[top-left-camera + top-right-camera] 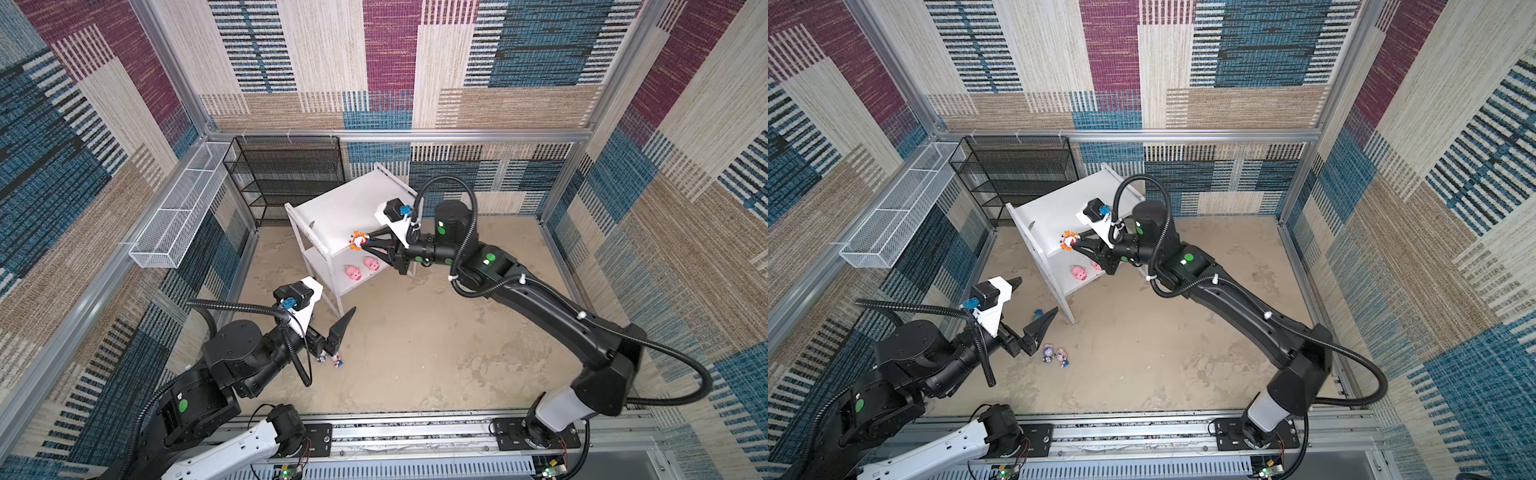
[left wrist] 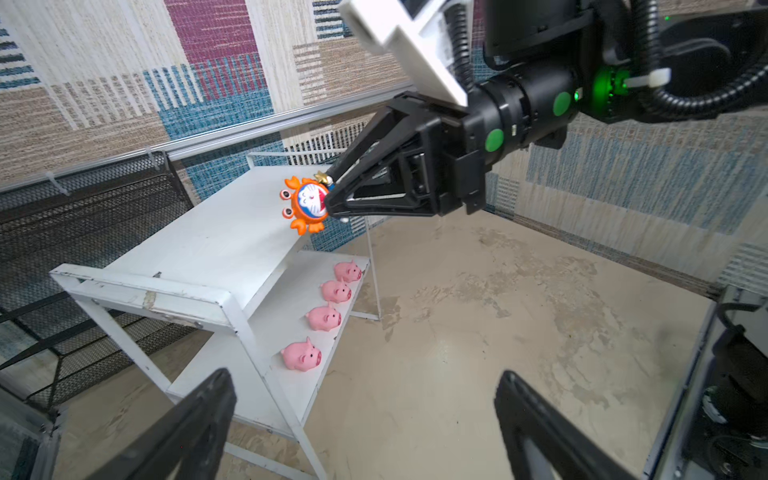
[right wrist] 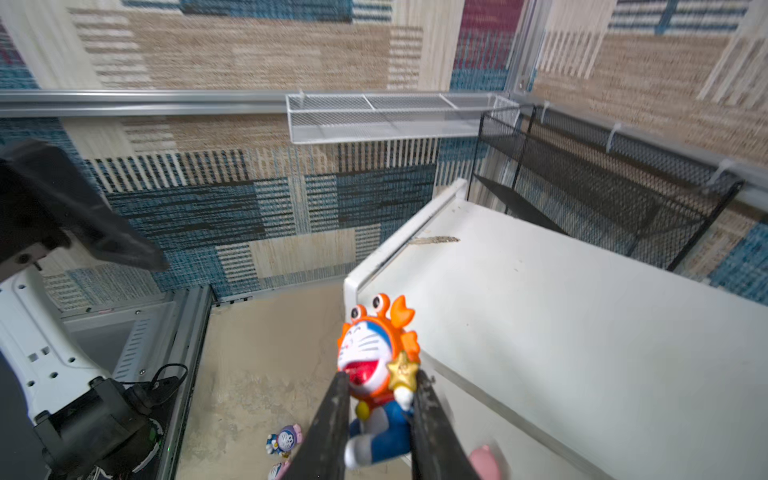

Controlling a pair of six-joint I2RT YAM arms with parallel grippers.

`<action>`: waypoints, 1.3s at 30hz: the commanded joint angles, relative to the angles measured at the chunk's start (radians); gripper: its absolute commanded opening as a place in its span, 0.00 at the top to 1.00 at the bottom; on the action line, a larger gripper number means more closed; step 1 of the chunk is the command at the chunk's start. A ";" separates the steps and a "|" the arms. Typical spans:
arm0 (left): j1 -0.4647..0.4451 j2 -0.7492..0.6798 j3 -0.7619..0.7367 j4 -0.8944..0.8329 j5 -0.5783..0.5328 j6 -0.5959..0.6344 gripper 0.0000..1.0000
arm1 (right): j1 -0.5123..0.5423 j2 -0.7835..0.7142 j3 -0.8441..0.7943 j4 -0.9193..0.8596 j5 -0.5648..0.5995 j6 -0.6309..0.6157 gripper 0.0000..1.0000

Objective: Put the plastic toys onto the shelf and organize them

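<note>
- Your left gripper [image 1: 1036, 297] is nearest, low on the left and just in front of the shelf's corner leg. Jaws are spread wide with nothing in them.
- The left wrist view agrees: both fingers [image 2: 195, 424] stand well apart, with only floor and shelf showing in the gap.
- On the floor [image 1: 415, 353] just beside that gripper are a purple-hooded figurine [image 1: 1049, 353] and a pink-hooded figurine [image 1: 1062, 356]. They sit side by side, very close together.
- In a top view a small blue toy [image 1: 1038, 313] shows on the floor between the left gripper's fingers. It is too small for detail.
- The shelf [image 1: 345, 203] stands mid-floor, turned at an angle to the walls.
- On its lower board, four pigs [image 2: 324, 318] sit in one row along the open front edge, apart from each other, snouts facing outward. Both top views show only two; the top board and the arm hide the rest.
- Your right gripper [image 1: 365, 242] reaches in from the right and is clamped on the orange-hooded figurine [image 3: 370, 353]. The fingers pinch its blue body from both sides, and the head sticks out past the tips.
- That figurine is at the front edge of the top board, above the pig row and near a corner. You can't tell from these views whether it touches the board.
- Farthest back, a black mesh rack [image 1: 286, 174] stands against the rear wall, and a white wire basket [image 1: 178, 208] hangs along the left wall.
</note>
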 commanded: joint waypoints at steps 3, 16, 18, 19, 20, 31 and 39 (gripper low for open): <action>0.000 -0.001 -0.021 0.105 0.201 -0.078 0.08 | 0.001 -0.214 -0.287 0.276 -0.139 -0.004 0.79; 0.000 0.047 -0.072 0.189 0.495 -0.196 0.32 | 0.076 -0.512 -0.666 0.535 -0.191 0.038 0.79; 0.001 0.057 -0.080 0.212 0.521 -0.207 0.38 | 0.107 -0.518 -0.676 0.548 -0.152 0.027 0.79; 0.001 0.062 -0.081 0.222 0.533 -0.211 0.40 | 0.117 -0.518 -0.681 0.554 -0.138 0.022 0.79; 0.000 0.065 -0.083 0.230 0.545 -0.214 0.43 | 0.129 -0.518 -0.687 0.565 -0.114 0.022 0.79; 0.000 0.095 -0.088 0.255 0.589 -0.219 0.75 | 0.201 -0.491 -0.703 0.613 0.020 0.005 0.80; 0.000 0.072 -0.099 0.264 0.544 -0.211 1.00 | 0.209 -0.485 -0.713 0.613 0.025 0.005 0.79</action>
